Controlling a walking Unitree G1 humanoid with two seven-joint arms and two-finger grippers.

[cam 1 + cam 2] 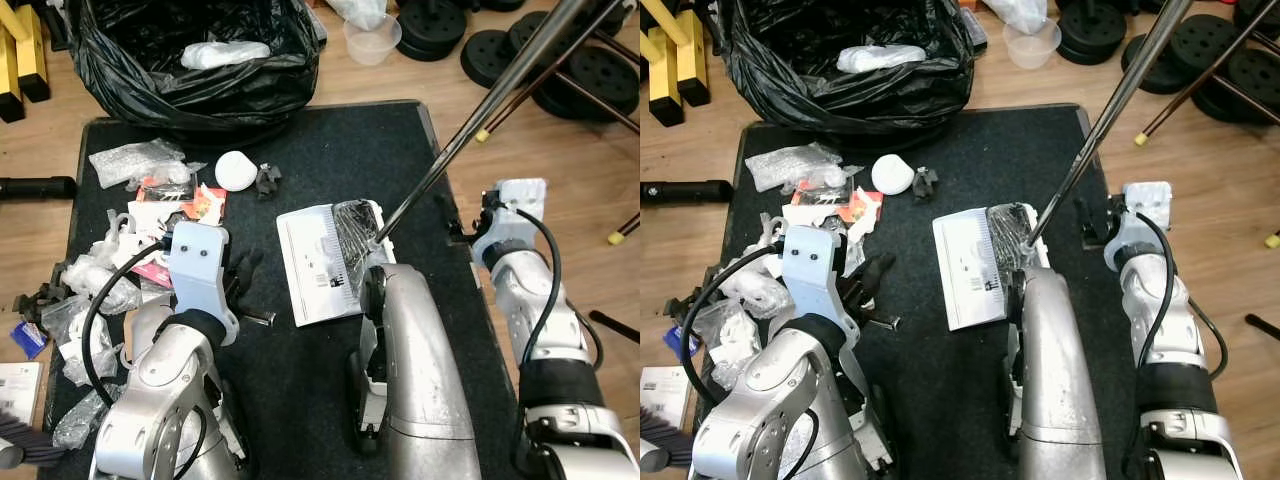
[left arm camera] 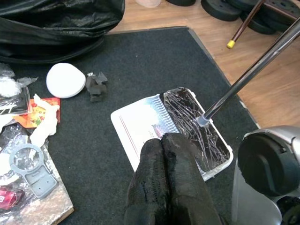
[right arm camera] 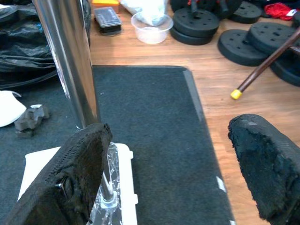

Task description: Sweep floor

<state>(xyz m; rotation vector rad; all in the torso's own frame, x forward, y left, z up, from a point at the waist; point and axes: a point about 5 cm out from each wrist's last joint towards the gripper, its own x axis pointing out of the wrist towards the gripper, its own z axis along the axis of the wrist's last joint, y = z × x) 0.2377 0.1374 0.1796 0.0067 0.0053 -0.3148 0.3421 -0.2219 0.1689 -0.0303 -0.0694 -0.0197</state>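
Note:
A long silver pole point(image 1: 470, 130) slants down from the upper right to a white dustpan-like tray point(image 1: 310, 265) lying on the dark mat point(image 1: 330, 150). Crinkled clear plastic covers the tray's right end. My left gripper point(image 2: 162, 140) is shut with nothing in it and hovers just left of the tray point(image 2: 140, 119). My right gripper point(image 3: 169, 126) is open at the mat's right edge; the pole point(image 3: 70, 61) passes beside one finger point(image 3: 70, 178), not between the two. Litter point(image 1: 150, 215) lies on the mat's left side: wrappers, a red packet, a white disc point(image 1: 236, 170) and a small black piece point(image 1: 267, 180).
A black bin bag point(image 1: 190, 70) stands open at the mat's far edge. Weight plates point(image 1: 600, 75), thin rods and a clear cup point(image 1: 371, 38) lie on the wooden floor at the back right. A silver rounded body point(image 1: 415, 370) rises in the near middle.

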